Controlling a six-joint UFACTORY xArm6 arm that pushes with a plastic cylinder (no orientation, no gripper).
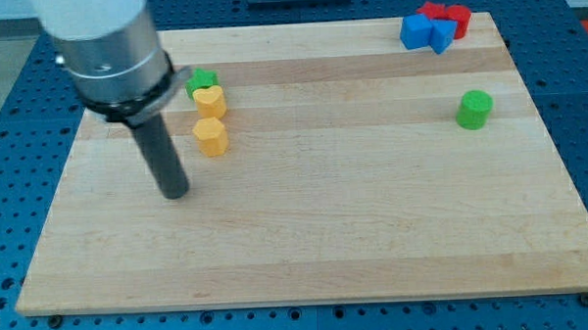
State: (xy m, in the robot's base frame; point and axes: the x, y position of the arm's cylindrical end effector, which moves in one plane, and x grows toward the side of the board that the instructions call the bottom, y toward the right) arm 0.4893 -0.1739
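My tip point(176, 194) rests on bare wood of the tabletop point(306, 233), touching no block; being a plain rod, it has no fingers to open or close and holds nothing. Nearest to it, up and toward the view's right, sits a yellow block point(212, 136) of roughly hexagonal shape, apart from the tip. Just beyond that stands a yellow heart-shaped block point(210, 100), and touching its upper left edge is a green block point(201, 82) partly hidden by the rod's metal housing, so its shape cannot be made out. Far off to the view's right stands a lone green cylinder point(474, 109). Beyond it, in the far top-right corner, two blue blocks point(426, 31) and two red blocks point(446, 15) press together. No containers show anywhere.
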